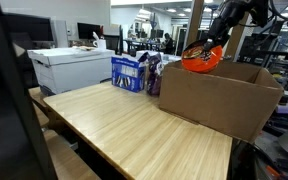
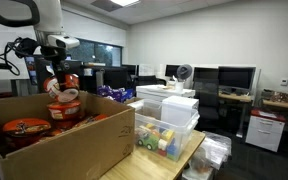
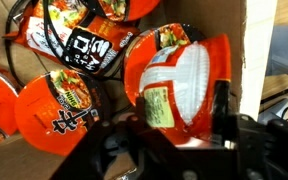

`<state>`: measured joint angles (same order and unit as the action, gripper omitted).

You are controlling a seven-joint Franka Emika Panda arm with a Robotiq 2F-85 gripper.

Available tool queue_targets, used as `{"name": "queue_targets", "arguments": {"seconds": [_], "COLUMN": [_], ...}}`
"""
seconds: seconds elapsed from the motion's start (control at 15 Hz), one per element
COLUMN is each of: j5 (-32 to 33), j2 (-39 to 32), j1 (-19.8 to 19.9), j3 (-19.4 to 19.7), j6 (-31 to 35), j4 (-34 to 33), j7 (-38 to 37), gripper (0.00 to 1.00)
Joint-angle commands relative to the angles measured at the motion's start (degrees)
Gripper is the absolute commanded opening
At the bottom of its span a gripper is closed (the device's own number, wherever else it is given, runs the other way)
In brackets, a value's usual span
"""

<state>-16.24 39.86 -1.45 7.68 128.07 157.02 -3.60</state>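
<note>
My gripper (image 3: pixel 174 125) is shut on an orange instant noodle bowl (image 3: pixel 179 85) and holds it tilted, its white underside towards the wrist camera, above an open cardboard box (image 1: pixel 219 100). In both exterior views the held bowl (image 1: pixel 200 60) (image 2: pixel 64 97) hangs just over the box's rim. Inside the box lie several more orange noodle bowls (image 3: pixel 59 110) and noodle packets (image 3: pixel 89 45). Several bowls show inside the box in an exterior view (image 2: pixel 26 128).
The box (image 2: pixel 79 145) stands on a light wooden table (image 1: pixel 134 135). A blue multipack (image 1: pixel 129 72) and a white chest (image 1: pixel 72 68) stand behind. A clear plastic bin (image 2: pixel 169 120) sits beside the box. Desks with monitors (image 2: pixel 234 78) line the far wall.
</note>
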Motion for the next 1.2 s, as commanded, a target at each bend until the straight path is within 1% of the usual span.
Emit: {"name": "queue_targets", "arguments": {"seconds": [0.0, 0.2, 0.33, 0.47, 0.6, 0.67, 0.73, 1.13], "j5": [-1.83, -1.7, -1.49, -1.6, -1.62, -1.46, -1.14, 1.02], "j2": [4.5, 6.68, 5.91, 7.31, 9.54, 9.66, 8.65, 7.99], "j1": [1.81, 2.97, 3.84, 4.69, 5.73, 6.24, 6.62, 10.34], "j3": [-0.26, -0.17, 0.05, -0.45, -0.77, -0.83, -0.9, -3.42], "j6": [1.53, 1.5, 0.5, 0.27, 0.85, 0.55, -0.25, -1.54], "j4": [2.98, 4.13, 1.87, 1.79, 3.61, 3.4, 1.71, 1.68], "j7": [0.4, -0.27, -1.27, -2.92, -4.19, -4.96, -5.79, -11.58], "gripper": [0.32, 0.32, 0.32, 0.32, 0.32, 0.32, 0.32, 0.32]}}
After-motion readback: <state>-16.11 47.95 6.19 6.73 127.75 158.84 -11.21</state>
